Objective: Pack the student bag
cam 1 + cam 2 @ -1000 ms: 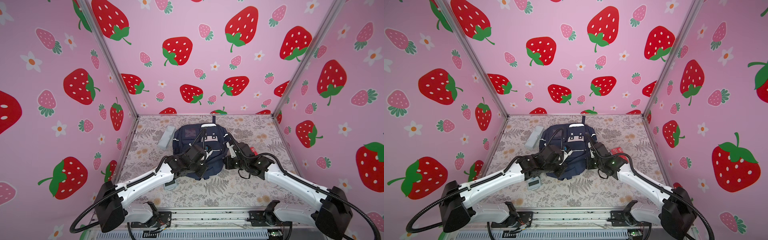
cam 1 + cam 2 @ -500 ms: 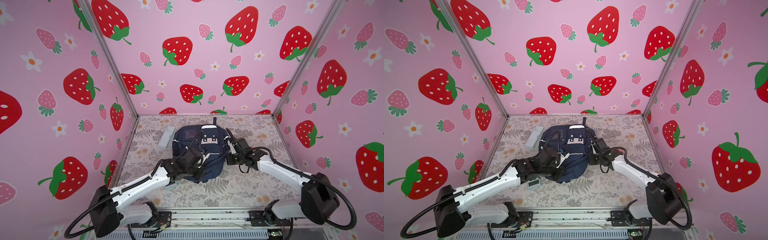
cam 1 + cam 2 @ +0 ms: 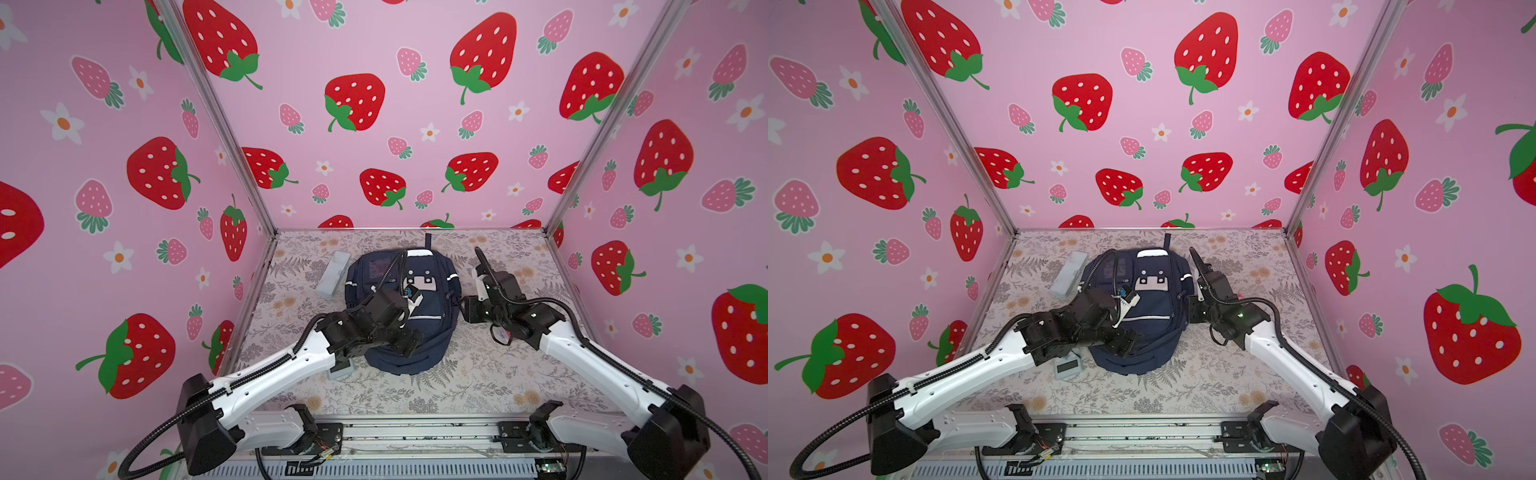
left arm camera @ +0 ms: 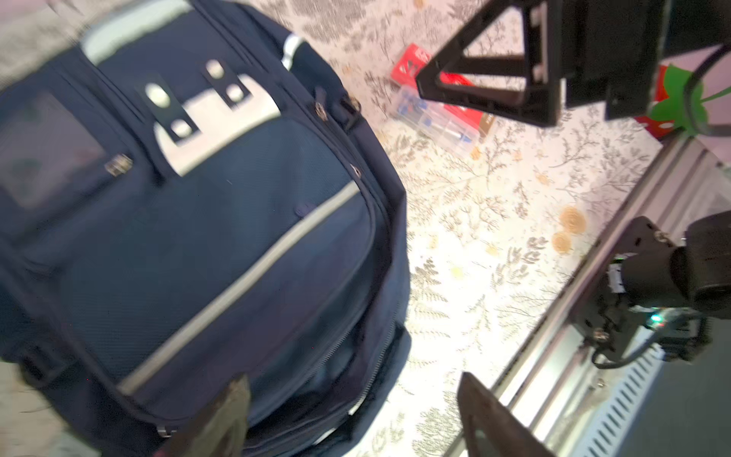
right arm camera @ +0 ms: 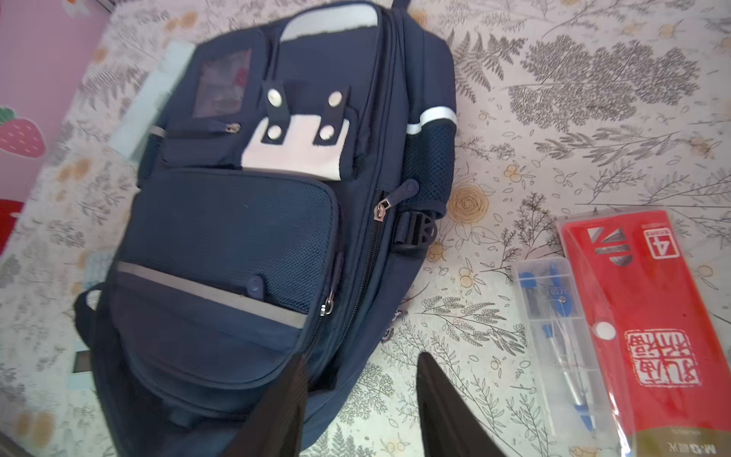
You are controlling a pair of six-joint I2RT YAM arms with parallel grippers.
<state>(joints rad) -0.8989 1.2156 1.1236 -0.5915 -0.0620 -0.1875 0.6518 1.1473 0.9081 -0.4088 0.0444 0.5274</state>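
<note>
Pink walls [image 3: 415,124] printed with strawberries and daisies close in a tabletop [image 3: 478,374] covered in a grey fern-and-flower print. The student bag [image 3: 436,303] [image 3: 1154,307] lies flat on its back in the middle of the tabletop, front side up. Its long axis runs from the robot's side toward the back wall: the dark top loop [image 3: 428,239] points at the back wall and the rounded bottom faces the robot. The white face patch [image 5: 296,146] sits on the upper half of the bag, with the silver-striped front pocket [image 5: 221,285] below it.

The left gripper [image 4: 352,380] hangs over the bag's lower end with its jaws spread wide and nothing between them. In the left wrist view one finger stands in front of the bag's edge and the other over the print. The right gripper [image 5: 364,356] is at the bag's right side about halfway up, jaws apart and empty. Whether either one touches the fabric cannot be told.

A pale blue-grey pencil case [image 3: 332,274] lies just beside the bag's upper left side. A small grey device with a display [image 3: 1068,368] lies near the bag's lower left corner, partly under the left arm. To the bag's right, apart from it, a clear compass case [image 5: 553,316] lies against a red packet [image 5: 648,324].
</note>
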